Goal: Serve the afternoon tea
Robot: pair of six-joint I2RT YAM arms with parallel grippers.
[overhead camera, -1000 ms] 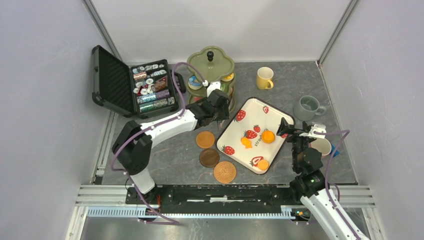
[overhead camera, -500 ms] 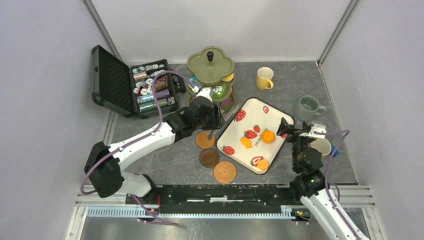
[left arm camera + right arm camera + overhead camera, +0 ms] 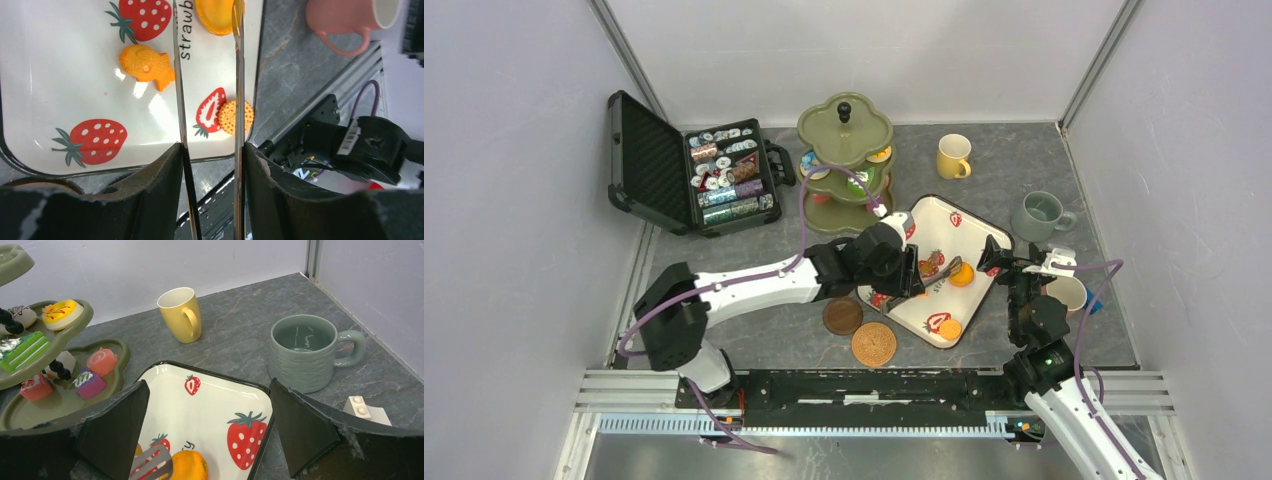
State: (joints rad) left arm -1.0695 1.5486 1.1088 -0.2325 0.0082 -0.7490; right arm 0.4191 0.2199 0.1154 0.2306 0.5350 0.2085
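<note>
My left gripper [image 3: 906, 268] [image 3: 212, 150] is closing on metal tongs [image 3: 180, 100], whose open blades reach over the strawberry-print tray [image 3: 929, 215] to an orange bun [image 3: 962, 273] [image 3: 215, 15]. The right wrist view shows a tong tip [image 3: 152, 460] touching that bun [image 3: 187, 465]. A fish-shaped cake [image 3: 146, 64] and a round biscuit [image 3: 236, 117] also lie on the tray. My right gripper [image 3: 1021, 260] [image 3: 207, 410] is open and empty over the tray's right edge. The olive-green stand [image 3: 844, 130] holds small cakes at the back.
A yellow mug [image 3: 953, 156] and a grey-green mug [image 3: 1038, 215] stand at the back right, and a pink mug [image 3: 1067, 292] is beside my right arm. Two brown coasters [image 3: 842, 315] [image 3: 874, 343] lie left of the tray. The open black chip case [image 3: 724, 180] is at the back left.
My left arm has swung from the stand to the right and over the tray, bringing the tongs to the orange bun. It now covers the third coaster. The right arm has not moved.
</note>
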